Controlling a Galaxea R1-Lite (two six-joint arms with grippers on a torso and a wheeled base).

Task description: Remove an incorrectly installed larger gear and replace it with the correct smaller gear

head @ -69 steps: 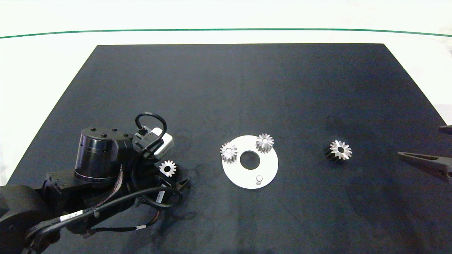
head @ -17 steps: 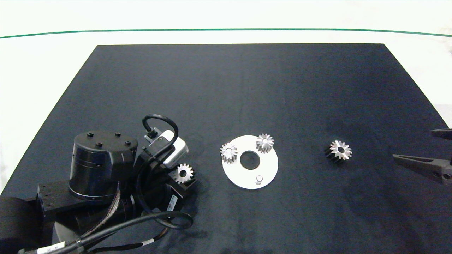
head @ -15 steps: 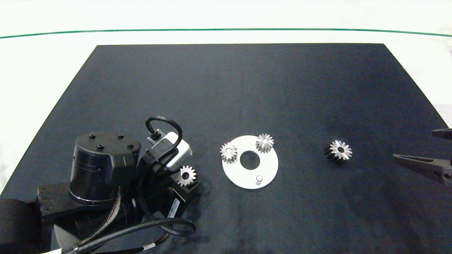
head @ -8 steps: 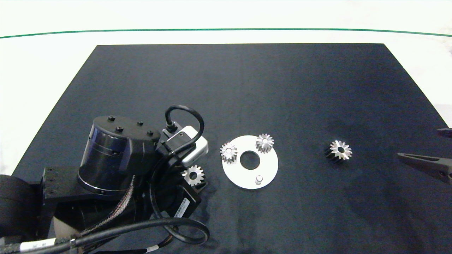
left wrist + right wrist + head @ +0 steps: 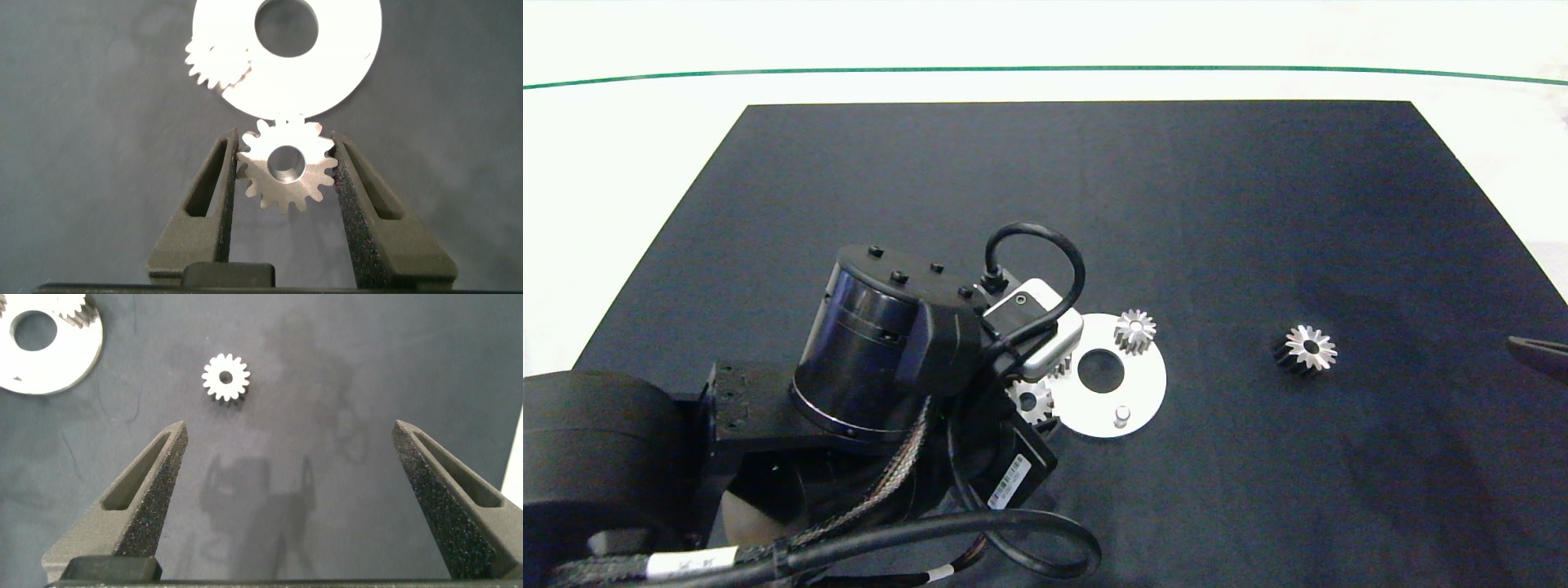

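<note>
The smaller gear (image 5: 287, 165) was gripped between the fingers of the left tool (image 5: 286, 175), held at the edge of the white disc (image 5: 1147, 390) on the dark worktop (image 5: 1094, 204). The larger gear (image 5: 1306, 349) lay on the worktop, well apart from the disc. The right tool (image 5: 298, 498) was spread wide, empty, near the larger gear.

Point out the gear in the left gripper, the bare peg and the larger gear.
smaller gear (image 5: 287, 164), left wrist view, face beside bore.
bare peg (image 5: 1122, 414), head view, top.
larger gear (image 5: 1312, 347), head view, toothed face.
</note>
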